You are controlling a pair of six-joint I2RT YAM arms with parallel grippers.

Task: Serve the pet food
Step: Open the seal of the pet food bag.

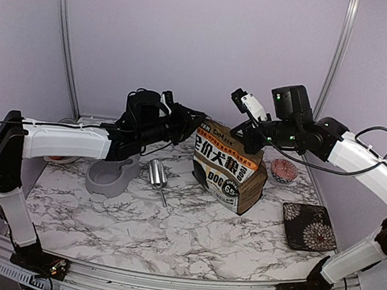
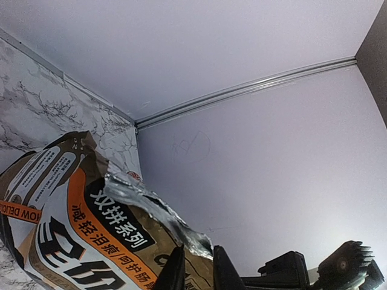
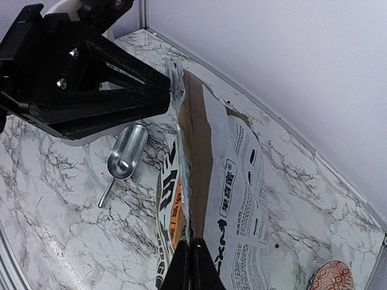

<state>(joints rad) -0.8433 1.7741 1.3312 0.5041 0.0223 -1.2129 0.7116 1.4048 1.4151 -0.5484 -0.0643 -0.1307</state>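
The brown-and-white dog-food bag stands upright mid-table. My left gripper is closing on the left corner of its silver top edge; in the left wrist view the foil edge runs between my fingers. My right gripper is shut on the right end of the same edge, seen in the right wrist view with the bag between both grippers. The bag's mouth is a narrow slit. The pet food is hidden; no kibble shows.
A metal scoop lies left of the bag, also seen in the right wrist view. A grey feeder bowl sits further left. A red-patterned small bowl and a dark floral square plate are to the right.
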